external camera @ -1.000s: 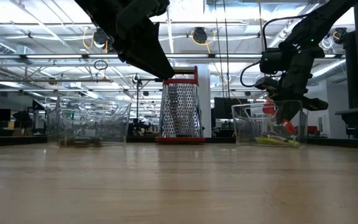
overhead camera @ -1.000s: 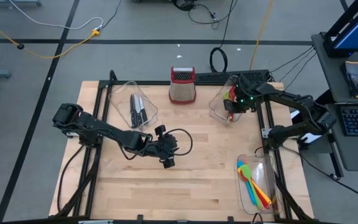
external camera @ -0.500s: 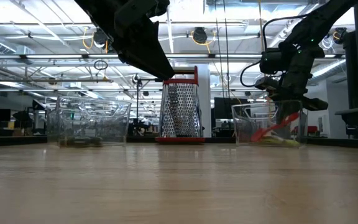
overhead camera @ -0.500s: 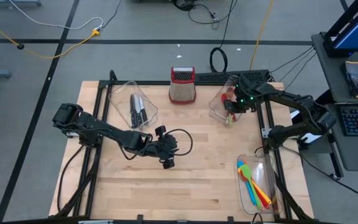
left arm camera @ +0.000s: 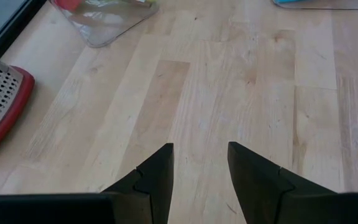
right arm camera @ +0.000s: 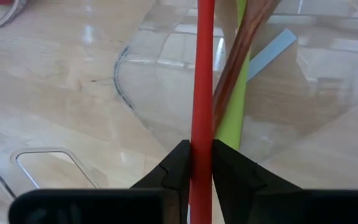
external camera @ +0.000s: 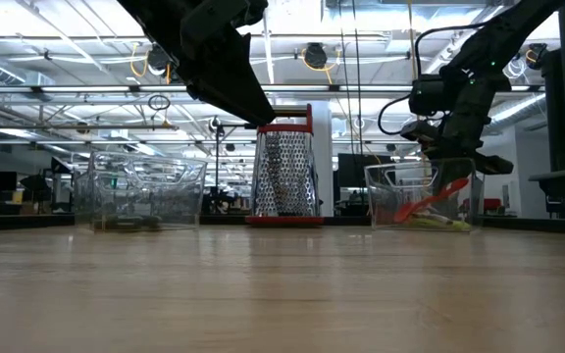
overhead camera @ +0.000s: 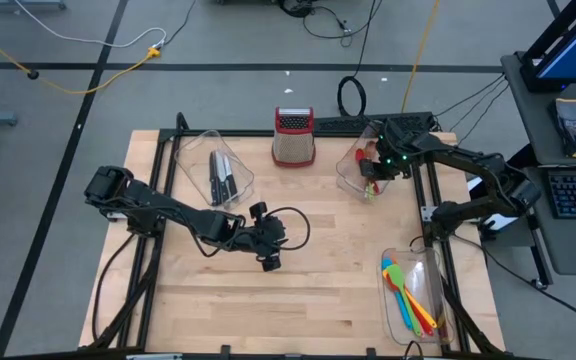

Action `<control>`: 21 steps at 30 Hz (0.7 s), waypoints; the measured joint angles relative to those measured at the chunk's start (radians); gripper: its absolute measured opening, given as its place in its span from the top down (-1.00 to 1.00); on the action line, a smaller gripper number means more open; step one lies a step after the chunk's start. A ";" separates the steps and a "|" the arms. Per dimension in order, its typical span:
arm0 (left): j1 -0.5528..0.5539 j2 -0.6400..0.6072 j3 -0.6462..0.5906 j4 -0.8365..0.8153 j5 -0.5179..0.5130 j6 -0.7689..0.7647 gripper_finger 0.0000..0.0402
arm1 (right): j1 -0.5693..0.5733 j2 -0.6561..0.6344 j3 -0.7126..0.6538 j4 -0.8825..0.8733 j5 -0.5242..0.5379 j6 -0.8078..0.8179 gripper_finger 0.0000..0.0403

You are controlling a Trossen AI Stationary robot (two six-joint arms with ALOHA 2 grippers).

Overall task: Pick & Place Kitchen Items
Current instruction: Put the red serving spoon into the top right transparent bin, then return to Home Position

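Red spoon (right arm camera: 202,74) sitting pinched between the right gripper (right arm camera: 196,163) fingers, jaws closed tight on its handle, hanging over the clear bin (overhead camera: 360,172) at the table's far right corner, beside a green spoon (right arm camera: 235,124) and a brown one (right arm camera: 244,43) lying inside. Showing tilted within that bin in the low view. Left gripper (left arm camera: 199,163) hovering over bare wooden table (overhead camera: 318,300) near the middle, jaws parted, gripping nothing. Knives (overhead camera: 221,177) lying in the far left bin (overhead camera: 193,152); coloured spatulas (overhead camera: 408,295) lying in the near right bin (overhead camera: 433,262). Grater (overhead camera: 294,137) standing between the far bins.
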 joint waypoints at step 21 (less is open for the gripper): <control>0.000 0.000 0.000 0.000 0.001 -0.005 0.24 | -0.013 -0.010 0.000 0.020 -0.009 0.011 0.25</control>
